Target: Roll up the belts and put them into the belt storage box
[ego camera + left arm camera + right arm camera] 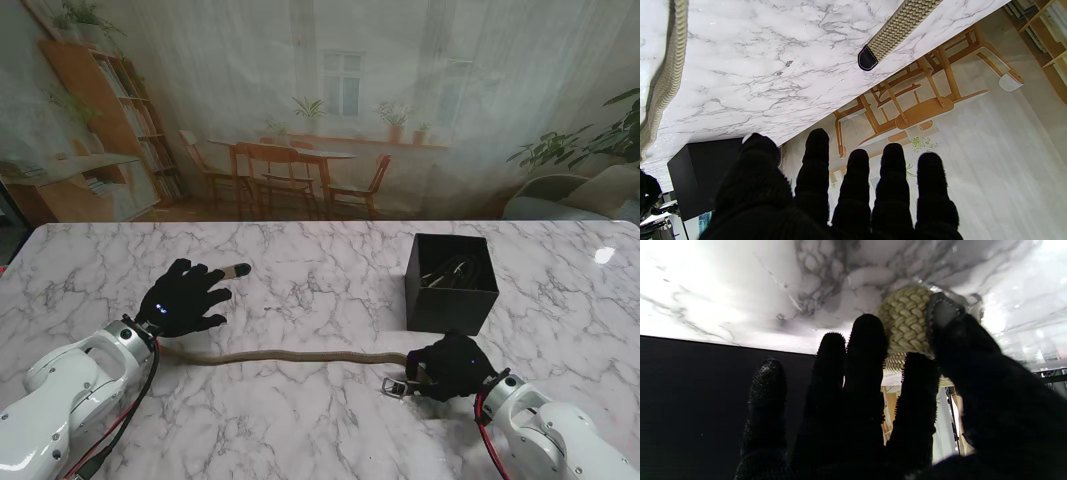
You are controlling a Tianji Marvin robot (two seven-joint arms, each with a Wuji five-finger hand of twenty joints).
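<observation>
Done so far: black belt storage box (452, 283) near the far right of the marble table (330, 430), something dark and coiled already inside, probably an earlier belt; too small to confirm.
Left to do: woven tan belt (270, 356) unrolled over most of its length; rolling barely started at the buckle end, judging from the small curl at the right hand; roll not yet in the box.
Belt place: flat on the table toward the near edge, between the two hands, well clear of the left edge.
Long axis: roughly parallel to the near edge, left to right, with a slight wave.
Buckle end: metal buckle (396, 386) on the right, nearer to me than the box.
Tip end: toward the left; a dark-capped tip (867, 59) in the left wrist view, whether of this belt cannot tell.
Right hand (452, 365): pinching the belt's buckle end, braid curled between thumb and fingers (865, 340).
Left hand (185, 296): fingers spread, holding nothing, palm down above the belt's left part.
</observation>
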